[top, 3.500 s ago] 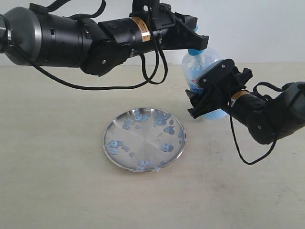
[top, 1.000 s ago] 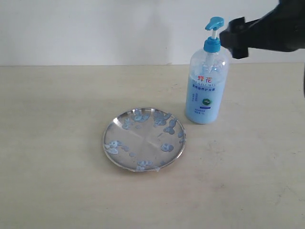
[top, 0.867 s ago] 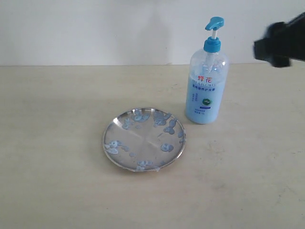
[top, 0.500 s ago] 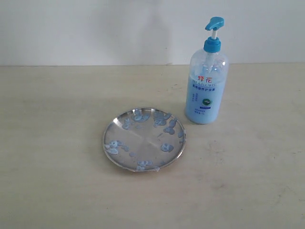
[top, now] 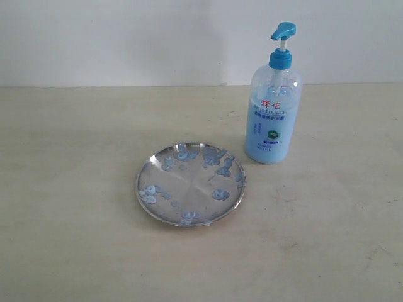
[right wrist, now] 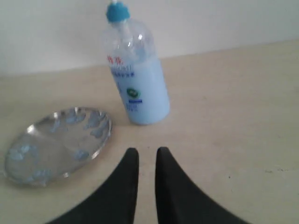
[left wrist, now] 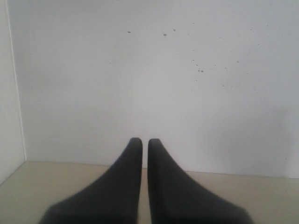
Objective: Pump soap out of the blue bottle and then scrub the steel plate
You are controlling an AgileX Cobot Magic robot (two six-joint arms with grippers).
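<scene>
The blue bottle [top: 272,107] stands upright and free on the table, its pump head [top: 283,30] raised. The steel plate [top: 189,184] lies in front and to the left of it, dotted with pale blue soap blobs [top: 220,194]. Neither arm shows in the exterior view. My right gripper [right wrist: 147,150] hovers back from the bottle [right wrist: 140,88] and the plate [right wrist: 96,148], its jaws close together with nothing between them. My left gripper [left wrist: 145,140] faces the white wall, jaws nearly touching and holding nothing.
A beige table [top: 75,251] runs to a white back wall [top: 126,38]. The left wrist view shows a wall corner [left wrist: 14,93] at one side.
Both arms, which were at the bottle's pump and body, have pulled out of the exterior view. The right arm left last, past the right edge. The bottle, tilted before, now stands upright; the plate has not moved.
</scene>
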